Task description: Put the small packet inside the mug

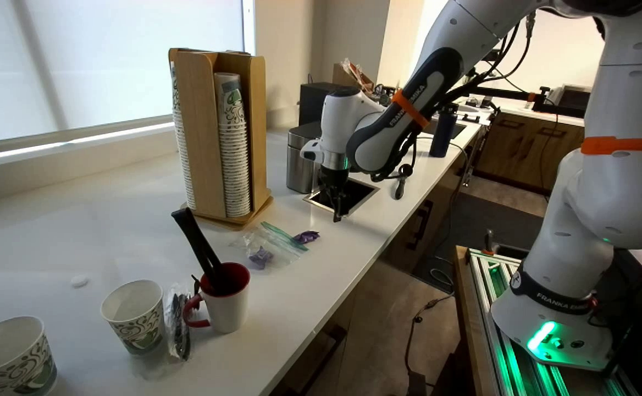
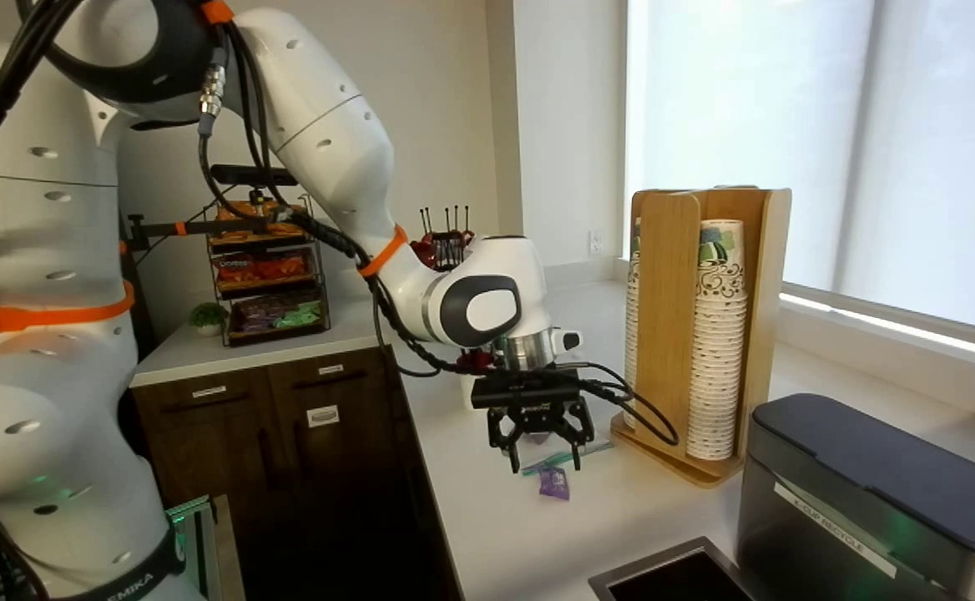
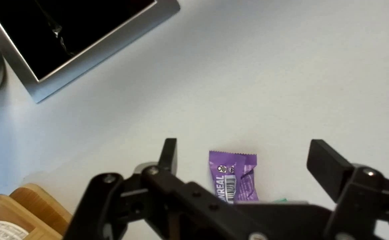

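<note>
"Wrist view: purple packet (image 3: 233,176) at lower centre, on the counter (image 3: 281,100), framed by fingers (image 3: 170,151) of a gripper (image 3: 242,153) set wide, holding nothing!"

"Might pinch the bag (image 1: 274,243) too, with a green seal (image 1: 285,237) mid-frame in an exterior view, hard by the packet!"

"Then the mug (image 1: 227,309), lower left of centre there, crowded by a long black object (image 1: 197,239). Liable to deflect the drop!"

"No mug in the wrist view, no 2nd packet (image 1: 260,257) either! Seen in an exterior view, in or under the bag, can't tell which."

1 mug (image 1: 228,311), prob. 2 pkts (image 1: 306,237)
</note>
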Robot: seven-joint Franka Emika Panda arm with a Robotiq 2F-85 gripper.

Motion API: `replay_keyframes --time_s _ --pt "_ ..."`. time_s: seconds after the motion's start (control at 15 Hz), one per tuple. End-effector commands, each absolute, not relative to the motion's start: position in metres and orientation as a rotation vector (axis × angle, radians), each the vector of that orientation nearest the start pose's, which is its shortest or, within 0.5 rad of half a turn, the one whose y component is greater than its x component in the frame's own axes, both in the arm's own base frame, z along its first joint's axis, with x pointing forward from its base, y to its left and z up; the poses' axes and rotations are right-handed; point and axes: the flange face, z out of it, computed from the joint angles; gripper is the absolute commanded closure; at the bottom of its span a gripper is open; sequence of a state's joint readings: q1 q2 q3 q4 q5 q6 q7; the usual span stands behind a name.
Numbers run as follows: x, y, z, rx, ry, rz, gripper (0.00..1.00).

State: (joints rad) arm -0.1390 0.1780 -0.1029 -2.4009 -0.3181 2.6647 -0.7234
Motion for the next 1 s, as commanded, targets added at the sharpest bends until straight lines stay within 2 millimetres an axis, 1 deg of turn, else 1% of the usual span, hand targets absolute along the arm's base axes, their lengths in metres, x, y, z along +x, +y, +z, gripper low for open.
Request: replay_keyframes --time_s 0.0,0.2,0.47,0.6,0.67,0.87,0.93 --pt "0.496 -0.112 0.246 -3.096 -1.229 0.008 0.00" --pt "0.499 -0.109 0.241 -3.092 -1.197 -0.013 0.00" --pt "0.518 -0.091 0.228 -3.095 -1.127 -0.097 0.00" --pt "0.524 -0.089 0.225 -3.101 -1.084 -0.093 0.00" --pt "0.515 -0.090 0.234 -3.093 -1.135 -0.075 0.00" --pt "0.517 -0.090 0.232 -3.093 -1.133 -0.075 0.00" --pt "0.521 -0.090 0.230 -3.091 -1.126 -0.086 0.00"
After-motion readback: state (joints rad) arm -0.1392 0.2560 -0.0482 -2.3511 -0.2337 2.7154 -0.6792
